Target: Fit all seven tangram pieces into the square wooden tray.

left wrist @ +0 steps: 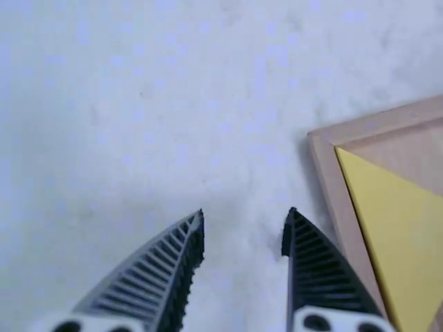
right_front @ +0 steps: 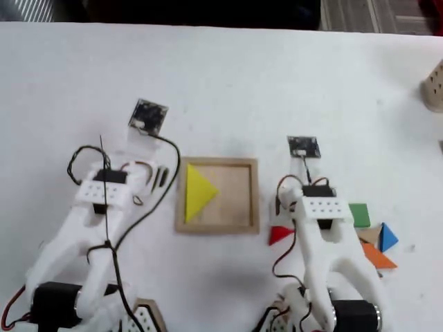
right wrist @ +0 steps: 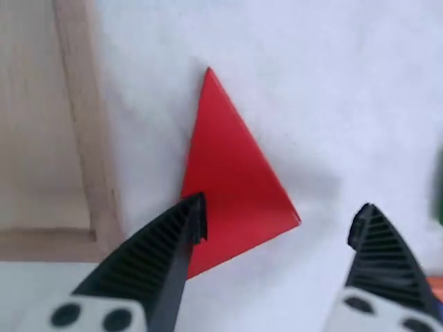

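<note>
On the white surface point(right_front: 208, 83) my right pincer point(right wrist: 280, 207) gapes wide over the red triangle point(right wrist: 228, 173); I should straddle it squarely.

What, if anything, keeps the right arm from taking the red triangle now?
Probably nothing, so yes: the right gripper hangs open over the red triangle, which lies flat and uncovered beside the wooden tray, apart from its rim.

Tray point(right wrist: 86, 124) wall just beside red triangle point(right wrist: 232, 187); bare table point(right wrist: 346, 90) other side.
</note>
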`<act>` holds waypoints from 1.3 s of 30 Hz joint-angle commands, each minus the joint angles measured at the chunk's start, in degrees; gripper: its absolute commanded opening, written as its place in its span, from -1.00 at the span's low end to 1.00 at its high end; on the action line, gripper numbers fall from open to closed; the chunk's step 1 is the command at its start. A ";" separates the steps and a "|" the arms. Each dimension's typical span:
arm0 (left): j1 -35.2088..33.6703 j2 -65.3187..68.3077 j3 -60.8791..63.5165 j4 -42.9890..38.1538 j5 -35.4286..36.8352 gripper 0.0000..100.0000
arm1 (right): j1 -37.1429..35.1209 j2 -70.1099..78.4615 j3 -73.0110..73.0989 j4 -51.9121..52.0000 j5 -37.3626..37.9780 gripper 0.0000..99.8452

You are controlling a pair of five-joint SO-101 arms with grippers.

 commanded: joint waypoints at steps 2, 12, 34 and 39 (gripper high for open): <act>0.57 -2.42 -0.88 0.44 -0.53 -0.61 | -3.74 1.01 0.18 -1.01 -5.10 -0.33; 0.40 -2.42 -0.88 0.44 -0.53 -0.61 | -4.79 1.10 0.18 -0.92 -4.92 -0.38; 0.31 -2.42 -0.79 0.44 -0.53 -0.61 | -6.29 13.32 -9.49 3.65 -10.90 -0.30; 0.22 -2.51 -0.79 0.44 -0.53 -0.61 | -6.29 22.90 -17.76 9.63 -6.86 -0.46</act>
